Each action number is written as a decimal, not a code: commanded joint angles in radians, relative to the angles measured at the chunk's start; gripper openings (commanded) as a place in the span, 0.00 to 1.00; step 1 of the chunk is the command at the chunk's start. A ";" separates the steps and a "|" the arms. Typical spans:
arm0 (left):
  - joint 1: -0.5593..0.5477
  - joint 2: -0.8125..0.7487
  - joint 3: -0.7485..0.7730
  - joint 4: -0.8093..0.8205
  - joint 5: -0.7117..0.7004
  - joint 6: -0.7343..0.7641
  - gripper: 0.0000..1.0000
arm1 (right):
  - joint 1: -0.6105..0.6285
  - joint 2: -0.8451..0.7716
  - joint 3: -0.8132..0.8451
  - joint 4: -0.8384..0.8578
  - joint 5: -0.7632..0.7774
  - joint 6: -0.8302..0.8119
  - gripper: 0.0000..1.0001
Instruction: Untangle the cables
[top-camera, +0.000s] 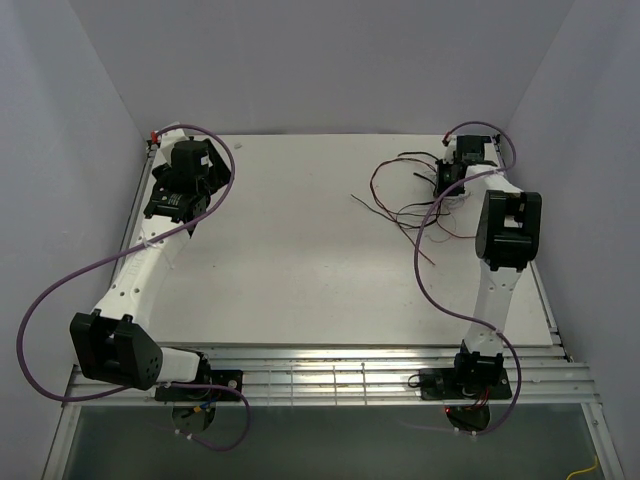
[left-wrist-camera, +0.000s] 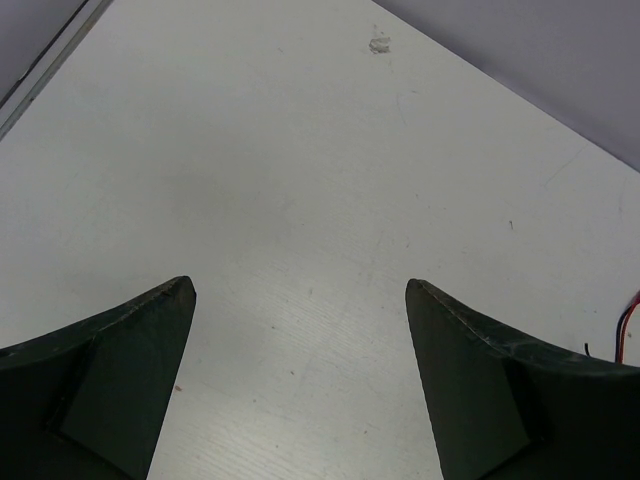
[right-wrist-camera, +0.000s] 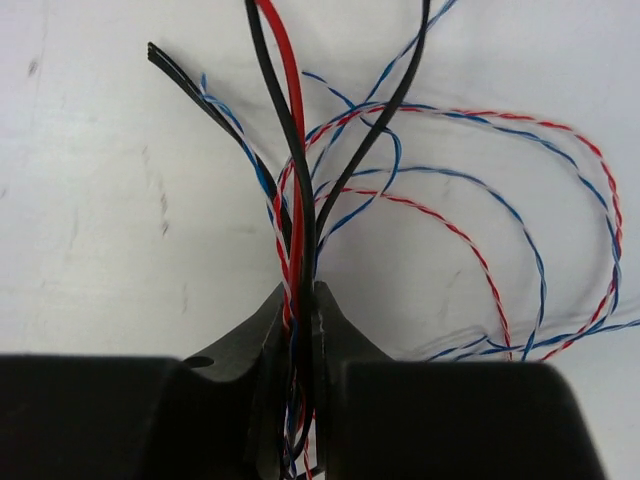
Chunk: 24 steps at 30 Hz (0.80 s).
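Observation:
The cables (top-camera: 405, 195) are a loose tangle of thin dark red, black and pale wires at the table's far right. My right gripper (top-camera: 447, 183) is down in that tangle. In the right wrist view it (right-wrist-camera: 300, 292) is shut on a bundle of black, red and twisted red-white and blue-white cables (right-wrist-camera: 296, 200), which fan out above the fingertips and loop to the right. My left gripper (top-camera: 165, 207) is at the far left, well away from the cables. In the left wrist view it (left-wrist-camera: 300, 290) is open and empty over bare table.
The white table (top-camera: 300, 250) is walled by pale panels at the back and both sides. Thick purple cables (top-camera: 60, 285) loop off both arms. A metal rail frame (top-camera: 330, 375) runs along the near edge between the arm bases.

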 joint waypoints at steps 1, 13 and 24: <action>0.006 -0.023 0.023 0.003 0.009 -0.010 0.98 | 0.037 -0.138 -0.144 0.057 -0.106 0.014 0.10; 0.001 0.075 0.050 0.007 0.181 -0.011 0.98 | 0.436 -0.468 -0.595 0.212 -0.150 0.063 0.08; -0.012 0.138 0.040 0.024 0.355 -0.063 0.98 | 0.703 -0.544 -0.667 0.183 0.002 0.155 0.15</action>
